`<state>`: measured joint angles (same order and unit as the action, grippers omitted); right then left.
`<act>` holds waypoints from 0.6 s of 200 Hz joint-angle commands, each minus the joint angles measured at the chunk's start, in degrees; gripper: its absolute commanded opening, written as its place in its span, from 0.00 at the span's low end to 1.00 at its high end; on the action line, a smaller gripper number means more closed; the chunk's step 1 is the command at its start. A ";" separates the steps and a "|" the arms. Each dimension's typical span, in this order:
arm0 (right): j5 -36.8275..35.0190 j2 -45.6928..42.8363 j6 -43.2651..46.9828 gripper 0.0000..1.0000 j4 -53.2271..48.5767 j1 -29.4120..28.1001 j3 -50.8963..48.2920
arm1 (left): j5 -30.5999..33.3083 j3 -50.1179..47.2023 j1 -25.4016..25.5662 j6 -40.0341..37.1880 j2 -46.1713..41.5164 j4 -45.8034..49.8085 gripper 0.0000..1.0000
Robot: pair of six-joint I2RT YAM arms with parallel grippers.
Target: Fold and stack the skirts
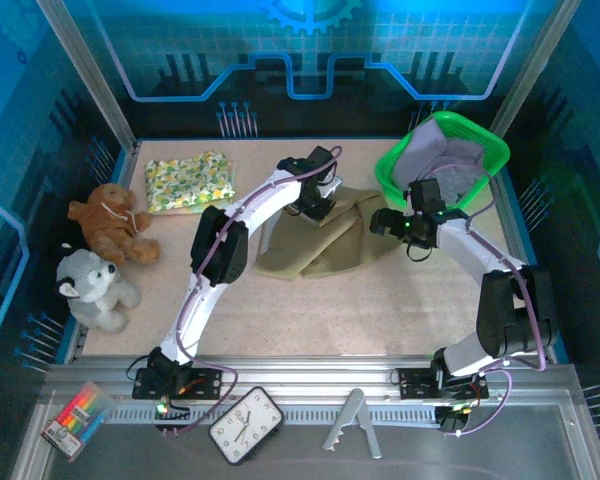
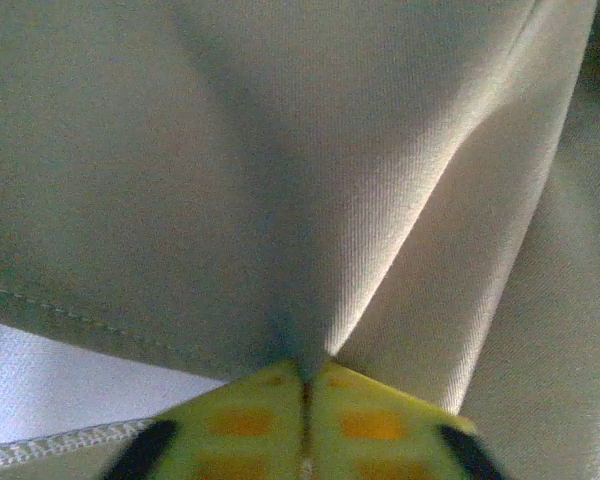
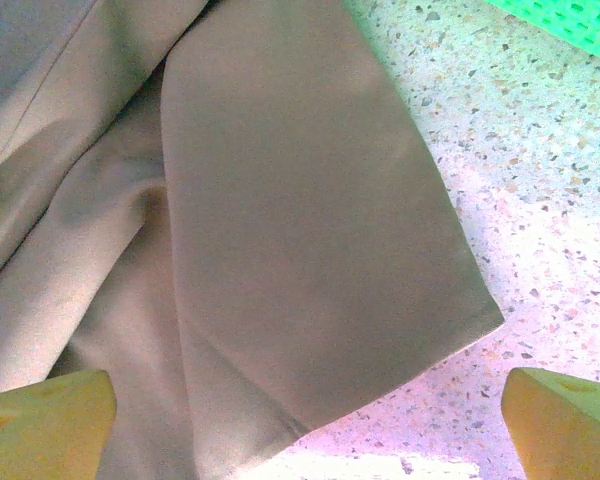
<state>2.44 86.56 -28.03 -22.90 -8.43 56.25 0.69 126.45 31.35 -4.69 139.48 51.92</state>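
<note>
Just beside the right gripper (image 1: pixel 382 223), a green basket (image 1: pixel 467 128) holds the lavender-grey skirt (image 1: pixel 445 160).

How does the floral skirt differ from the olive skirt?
The floral skirt is folded into a neat rectangle; the olive skirt lies rumpled and spread. The floral one is printed, the olive plain. The left end effector pinches the olive one; nothing touches the floral. Both lie on the table.
</note>
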 commanded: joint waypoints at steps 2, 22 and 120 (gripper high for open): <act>1.78 -0.94 2.77 1.00 -1.55 0.80 1.07 | 1.20 -4.86 -0.21 2.09 -5.24 -3.98 0.00; 0.46 -0.20 5.48 1.00 -3.54 0.83 1.71 | 4.11 -20.14 -0.56 4.11 -15.52 -13.68 0.00; 5.22 13.88 22.50 0.69 -10.01 1.94 12.74 | 17.51 -54.06 -8.62 8.00 -45.38 -26.05 0.00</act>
<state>4.10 97.91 -13.52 -30.26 -6.94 64.90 12.56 75.40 23.92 1.80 95.88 28.12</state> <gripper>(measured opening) 0.716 0.052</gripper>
